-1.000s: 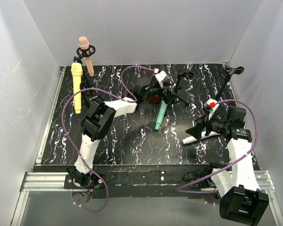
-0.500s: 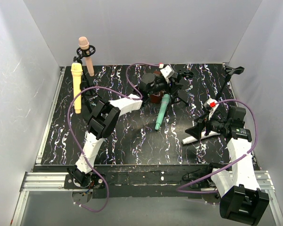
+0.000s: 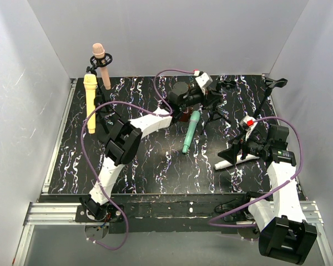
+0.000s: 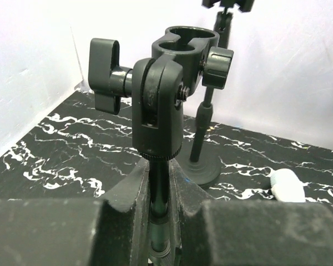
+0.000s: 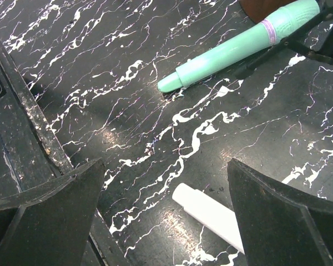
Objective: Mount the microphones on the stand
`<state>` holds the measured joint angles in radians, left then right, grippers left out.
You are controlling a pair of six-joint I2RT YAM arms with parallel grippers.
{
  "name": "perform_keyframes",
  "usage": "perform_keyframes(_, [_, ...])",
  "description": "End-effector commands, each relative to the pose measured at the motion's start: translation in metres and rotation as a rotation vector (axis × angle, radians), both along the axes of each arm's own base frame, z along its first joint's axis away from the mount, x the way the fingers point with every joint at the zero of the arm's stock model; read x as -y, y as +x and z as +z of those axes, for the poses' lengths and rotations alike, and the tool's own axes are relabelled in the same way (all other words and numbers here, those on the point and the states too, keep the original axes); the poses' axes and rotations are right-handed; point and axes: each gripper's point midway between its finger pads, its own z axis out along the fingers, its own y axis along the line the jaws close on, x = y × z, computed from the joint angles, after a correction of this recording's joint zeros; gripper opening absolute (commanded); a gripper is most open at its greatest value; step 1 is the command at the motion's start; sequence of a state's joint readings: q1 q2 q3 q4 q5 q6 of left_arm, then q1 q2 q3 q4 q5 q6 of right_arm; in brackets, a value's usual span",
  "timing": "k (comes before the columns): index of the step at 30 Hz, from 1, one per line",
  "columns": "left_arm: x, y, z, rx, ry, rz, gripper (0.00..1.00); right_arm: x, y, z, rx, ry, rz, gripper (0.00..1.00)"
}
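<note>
My left gripper (image 3: 207,100) is shut on the thin pole of a black stand (image 4: 160,188), just under its empty clamp head (image 4: 175,66), at the back middle of the table. The teal-green microphone (image 3: 190,131) lies flat in front of that stand. The white microphone (image 3: 227,162) lies under my right gripper (image 3: 234,154), which hangs open above its handle end (image 5: 211,213). The peach-pink microphone (image 3: 100,65) and the pale yellow microphone (image 3: 90,102) stand upright in holders at the back left.
Another black stand (image 3: 275,83) with an empty clip stands at the back right, its round base (image 4: 202,169) seen behind the held pole. A brown metronome (image 3: 182,115) sits half hidden under my left arm. White walls close in three sides.
My left gripper has moved right and back to the stand and closed on its pole. The right arm and the microphones have not moved.
</note>
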<state>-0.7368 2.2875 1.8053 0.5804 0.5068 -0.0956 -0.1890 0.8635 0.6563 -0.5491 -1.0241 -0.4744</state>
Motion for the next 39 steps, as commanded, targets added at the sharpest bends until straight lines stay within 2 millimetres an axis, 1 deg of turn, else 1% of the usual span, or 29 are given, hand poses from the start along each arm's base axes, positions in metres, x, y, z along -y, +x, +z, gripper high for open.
perform_keyframes(1, [-0.004, -0.026, 0.098, 0.117, -0.152, -0.032, 0.00, 0.000, 0.002, 0.014, 0.058, 0.001, 0.026, 0.98])
perform_keyframes(3, [-0.012, -0.032, 0.110, 0.134, -0.153, -0.018, 0.00, -0.002, -0.003, 0.016, 0.070, 0.003, 0.049, 0.98])
perform_keyframes(4, [-0.020, -0.037, 0.123, 0.155, -0.155, -0.007, 0.00, -0.003, -0.005, 0.018, 0.076, 0.008, 0.061, 0.98])
perform_keyframes(5, [-0.024, -0.041, 0.123, 0.156, -0.142, 0.002, 0.00, -0.005, -0.008, 0.019, 0.082, 0.013, 0.076, 0.98])
perform_keyframes(6, [-0.031, -0.047, 0.129, 0.165, -0.139, 0.004, 0.00, -0.006, -0.010, 0.021, 0.093, 0.017, 0.091, 0.98])
perform_keyframes(7, [-0.039, -0.054, 0.135, 0.175, -0.134, 0.002, 0.00, -0.007, -0.013, 0.021, 0.094, 0.020, 0.100, 0.98])
perform_keyframes(8, [-0.044, -0.061, 0.136, 0.172, -0.121, -0.004, 0.00, -0.008, -0.015, 0.023, 0.101, 0.027, 0.111, 0.98])
perform_keyframes(9, [-0.051, -0.072, 0.143, 0.179, -0.119, -0.017, 0.00, -0.008, -0.016, 0.023, 0.104, 0.028, 0.114, 0.98])
perform_keyframes(10, [-0.057, -0.079, 0.135, 0.160, -0.092, -0.027, 0.00, -0.009, -0.018, 0.025, 0.112, 0.030, 0.122, 0.98])
perform_keyframes(12, [-0.073, -0.098, 0.141, 0.157, -0.067, -0.035, 0.00, -0.010, -0.019, 0.025, 0.119, 0.031, 0.129, 0.98])
perform_keyframes(13, [-0.081, -0.106, 0.136, 0.143, -0.042, -0.034, 0.00, -0.010, -0.020, 0.026, 0.120, 0.035, 0.134, 0.98])
perform_keyframes(14, [-0.092, -0.113, 0.137, 0.146, -0.026, -0.027, 0.00, -0.010, -0.020, 0.026, 0.122, 0.033, 0.134, 0.98])
perform_keyframes(15, [-0.102, -0.121, 0.133, 0.126, -0.006, -0.016, 0.00, -0.010, -0.020, 0.026, 0.122, 0.034, 0.136, 0.98])
perform_keyframes(17, [-0.126, -0.136, 0.136, 0.151, 0.018, 0.015, 0.00, -0.010, -0.020, 0.025, 0.121, 0.031, 0.133, 0.98])
perform_keyframes(18, [-0.137, -0.142, 0.131, 0.140, 0.031, 0.037, 0.00, -0.009, -0.020, 0.025, 0.123, 0.031, 0.133, 0.98])
perform_keyframes(19, [-0.149, -0.148, 0.132, 0.141, 0.034, 0.058, 0.00, -0.009, -0.020, 0.024, 0.117, 0.032, 0.132, 0.98])
perform_keyframes(21, [-0.171, -0.156, 0.118, 0.117, 0.069, 0.109, 0.00, -0.009, -0.020, 0.024, 0.115, 0.034, 0.133, 0.98])
perform_keyframes(24, [-0.210, -0.159, 0.107, 0.081, 0.076, 0.191, 0.00, -0.009, -0.019, 0.023, 0.111, 0.035, 0.129, 0.98])
perform_keyframes(25, [-0.221, -0.160, 0.096, 0.057, 0.080, 0.209, 0.00, -0.009, -0.019, 0.022, 0.107, 0.036, 0.128, 0.98])
perform_keyframes(26, [-0.231, -0.160, 0.091, 0.046, 0.073, 0.227, 0.00, -0.008, -0.019, 0.022, 0.106, 0.038, 0.127, 0.98])
perform_keyframes(28, [-0.248, -0.162, 0.088, 0.051, 0.061, 0.257, 0.00, -0.008, -0.019, 0.021, 0.104, 0.037, 0.124, 0.98])
perform_keyframes(29, [-0.253, -0.165, 0.086, 0.025, 0.047, 0.264, 0.00, -0.008, -0.019, 0.021, 0.105, 0.038, 0.123, 0.98])
perform_keyframes(32, [-0.263, -0.168, 0.077, 0.024, 0.044, 0.290, 0.00, -0.008, -0.019, 0.021, 0.103, 0.044, 0.121, 0.98])
perform_keyframes(36, [-0.266, -0.168, 0.059, 0.006, 0.052, 0.297, 0.00, -0.007, -0.018, 0.020, 0.096, 0.050, 0.118, 0.98])
perform_keyframes(39, [-0.266, -0.167, 0.050, -0.002, 0.055, 0.298, 0.00, -0.006, -0.017, 0.019, 0.088, 0.052, 0.115, 0.98])
